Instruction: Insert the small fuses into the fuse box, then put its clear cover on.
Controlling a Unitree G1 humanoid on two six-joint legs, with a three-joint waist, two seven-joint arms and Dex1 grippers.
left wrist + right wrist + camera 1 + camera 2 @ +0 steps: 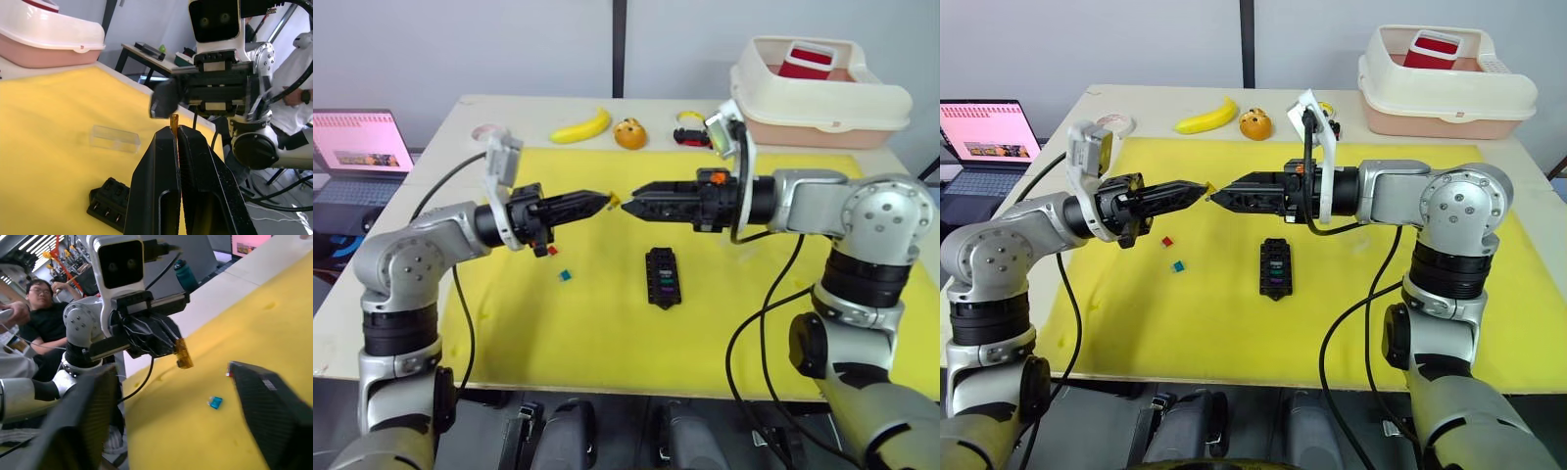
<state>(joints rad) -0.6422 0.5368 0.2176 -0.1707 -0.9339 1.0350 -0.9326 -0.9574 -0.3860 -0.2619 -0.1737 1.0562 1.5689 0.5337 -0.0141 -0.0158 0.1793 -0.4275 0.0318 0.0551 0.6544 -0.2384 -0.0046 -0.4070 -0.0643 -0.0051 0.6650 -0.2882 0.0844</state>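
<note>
My left gripper (605, 200) is shut on an amber fuse (614, 199), held in the air over the yellow mat (607, 343). My right gripper (637, 204) faces it tip to tip with its fingers (93, 421) spread open on either side of the amber fuse (183, 354), not touching it. The black fuse box (662, 277) lies on the mat below, with a green and a purple fuse in its slots. A red fuse (552, 251) and a teal fuse (565, 275) lie loose to its left. The clear cover (115, 138) rests on the mat to the right of the fuse box (108, 198).
At the table's back are a cream bin (822, 98), a banana (581, 126), an orange toy (629, 133) and a black-and-red toy car (690, 136). A laptop (357, 147) stands off to the left. A person (36, 308) sits behind the robot.
</note>
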